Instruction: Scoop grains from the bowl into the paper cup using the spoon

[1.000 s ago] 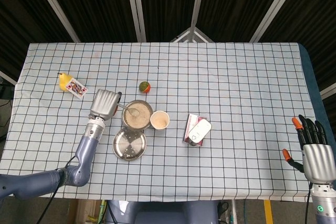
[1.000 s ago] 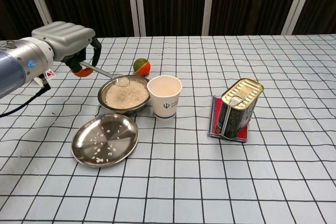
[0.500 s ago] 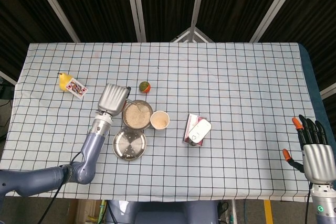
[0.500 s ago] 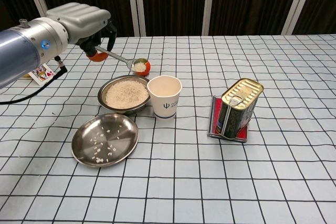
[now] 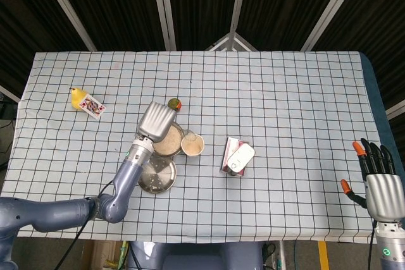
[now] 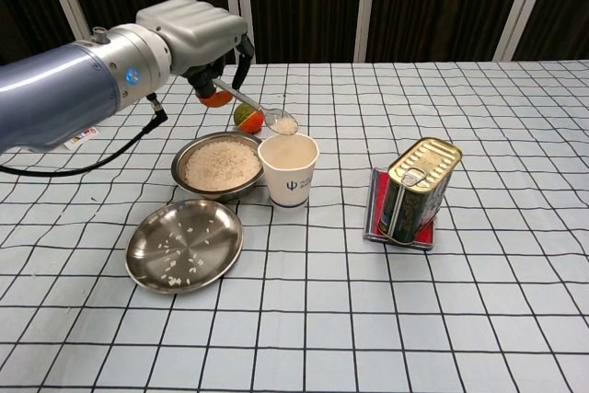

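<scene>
Checked table w/ bowl, cup, plate, tin.

Not much to read here tbh. The paper cup has a small dark logo on its side, kind of a trident or psi shape, with tiny print next to it that's too small to make out. The playing card shows red pips, rank unreadable. The tin can label is too blurry.
</scene>
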